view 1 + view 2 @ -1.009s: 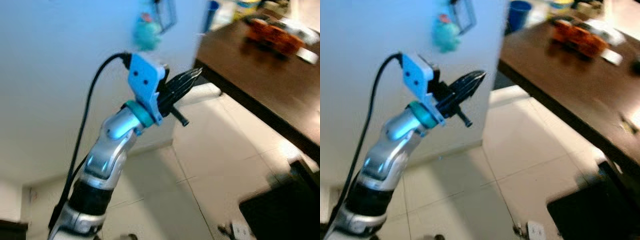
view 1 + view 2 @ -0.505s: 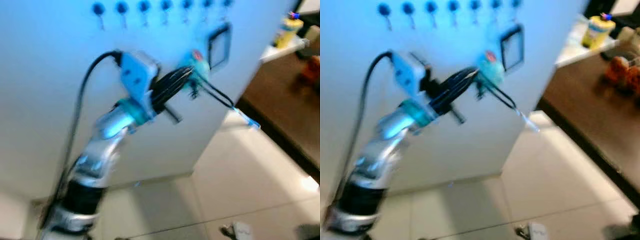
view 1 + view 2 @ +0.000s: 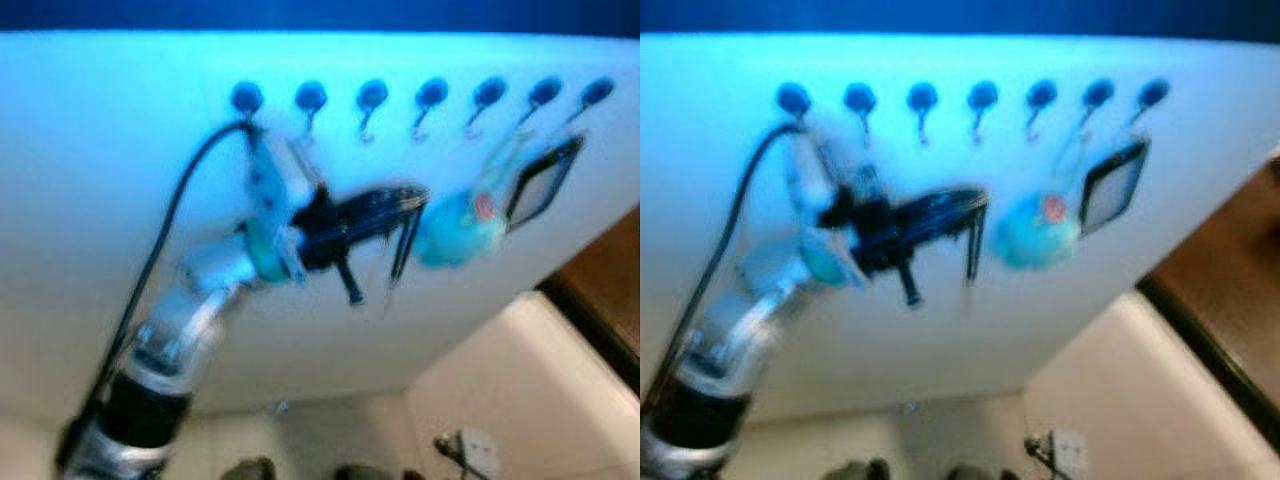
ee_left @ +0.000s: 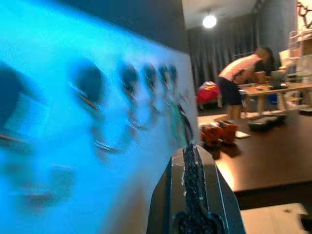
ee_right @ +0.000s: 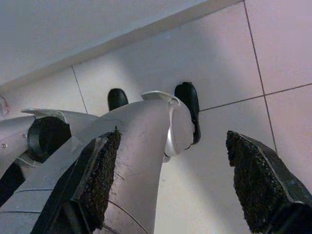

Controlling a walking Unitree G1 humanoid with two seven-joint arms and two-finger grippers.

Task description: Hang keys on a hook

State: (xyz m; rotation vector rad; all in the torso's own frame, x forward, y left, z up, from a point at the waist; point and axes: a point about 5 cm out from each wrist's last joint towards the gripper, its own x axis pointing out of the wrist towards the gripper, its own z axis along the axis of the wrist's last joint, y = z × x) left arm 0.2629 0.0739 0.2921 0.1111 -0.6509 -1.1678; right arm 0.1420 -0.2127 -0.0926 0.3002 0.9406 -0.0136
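A row of several blue-knobbed hooks (image 3: 370, 100) runs along the top of a white wall panel (image 3: 120, 150). My left gripper (image 3: 415, 200) is raised just below them and points right. Its fingers (image 4: 194, 165) are shut, and a thin black key strap (image 3: 402, 250) dangles from the tips. Just right of it, a teal plush keychain (image 3: 455, 232) and a black-framed card holder (image 3: 545, 180) hang from hooks on the right. The views are blurred. My right gripper (image 5: 170, 190) hangs open above the floor tiles, beside my own silver leg (image 5: 141, 146).
A dark brown table (image 3: 600, 300) comes in at the right edge. A white socket block (image 3: 465, 450) lies on the tiled floor below the panel. In the left wrist view a person (image 4: 239, 80) bends over a table far behind.
The camera has swung up from floor and table to the hook row. The black strap, flung out to the right before, now hangs straight down from the left fingertips.
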